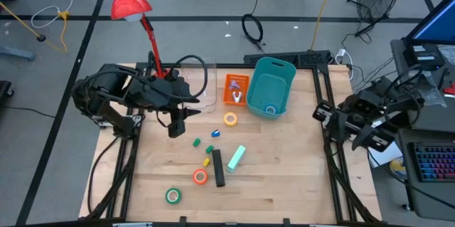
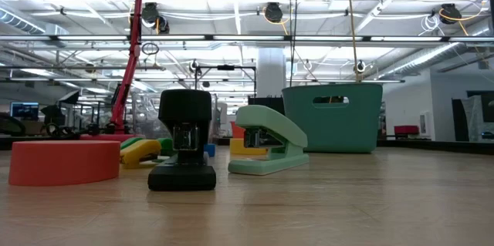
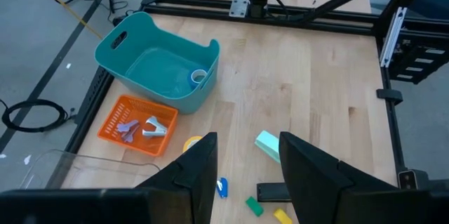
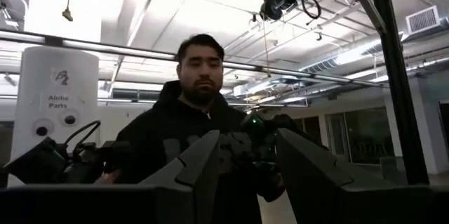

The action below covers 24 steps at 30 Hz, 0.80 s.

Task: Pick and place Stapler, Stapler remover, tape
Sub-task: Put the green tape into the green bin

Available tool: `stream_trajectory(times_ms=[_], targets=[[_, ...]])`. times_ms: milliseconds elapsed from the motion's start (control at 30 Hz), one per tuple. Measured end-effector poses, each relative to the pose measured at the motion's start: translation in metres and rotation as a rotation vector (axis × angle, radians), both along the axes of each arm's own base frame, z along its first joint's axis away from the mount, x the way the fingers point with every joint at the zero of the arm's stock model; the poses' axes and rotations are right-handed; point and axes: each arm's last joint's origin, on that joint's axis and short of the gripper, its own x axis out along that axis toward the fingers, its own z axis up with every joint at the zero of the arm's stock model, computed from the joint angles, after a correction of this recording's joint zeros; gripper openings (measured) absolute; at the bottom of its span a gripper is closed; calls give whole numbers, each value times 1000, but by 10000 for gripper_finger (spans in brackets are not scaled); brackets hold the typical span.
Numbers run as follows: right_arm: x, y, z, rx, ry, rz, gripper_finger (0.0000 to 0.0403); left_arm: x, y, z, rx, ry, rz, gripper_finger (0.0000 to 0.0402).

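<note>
Spread and empty, both grippers' fingers: left gripper (image 1: 175, 122) near the desk's left edge, right gripper (image 1: 320, 112) at its right edge. Stapler (image 1: 218, 168), tape (image 1: 173, 196) mid-desk, toward the front edge; remover (image 1: 237, 97) in the orange tray (image 1: 235, 79).

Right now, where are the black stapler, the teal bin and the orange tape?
black stapler (image 1: 218, 168), high view, middle of its body
teal bin (image 1: 279, 68), high view, far rim
orange tape (image 1: 200, 177), high view, ring's band

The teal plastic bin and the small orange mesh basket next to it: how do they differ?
The teal plastic bin is clearly larger and deeper than the small orange mesh basket. The bin has solid walls with handle cutouts; the basket's walls are perforated. The bin holds a blue tape roll; the basket holds a purple plastic piece and a white staple remover. Both are open-topped and sit side by side at the table's far edge.
</note>
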Motion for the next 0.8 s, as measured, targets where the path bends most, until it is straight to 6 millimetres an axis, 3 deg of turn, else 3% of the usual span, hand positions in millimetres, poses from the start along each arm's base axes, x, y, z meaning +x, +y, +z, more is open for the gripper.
stream_trajectory(times_ms=[800], targets=[[-7,0,1,8,6,26,134,1,0,2,15,-19,-15,156]])
